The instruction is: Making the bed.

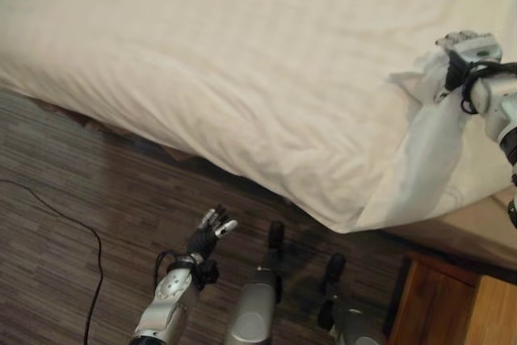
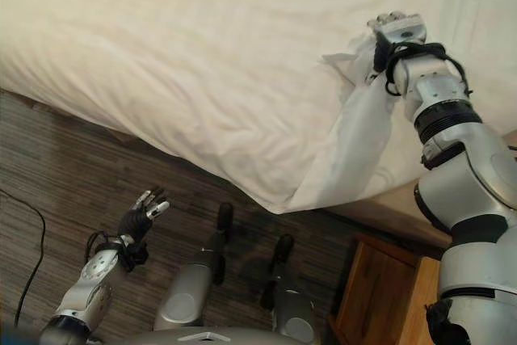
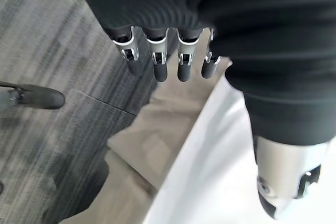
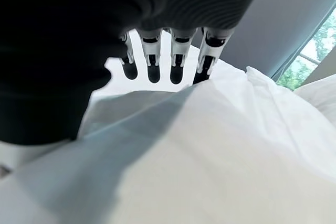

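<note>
While the right arm reaches up over the bed at about 2 o'clock, the right hand (image 2: 393, 31) sits on top of the white duvet (image 1: 242, 70) w/ its fingers spread open over a bunched fold of cloth – a flap of the cover hangs down from that hand past the wrist toward the duvet's corner at about 5 o'clock. From the right wrist view the fingers (image 4: 153, 61) point down over the white fabric. Left arm is low at about 7 o'clock, forearm angled up, left hand (image 1: 210, 230) over the dark striped floor (image 1: 65, 264), fingers loosely spread & holding nothing, well apart from the bedding. Duvet is cream-white, faintly striped, softly wrinkled, draped over the bed's near edge – a beige mattress side (image 1: 460, 228) shows under the lifted corner. A wooden nightstand (image 2: 388, 296) stands at about 5 o'clock, just beside the bed.
</note>
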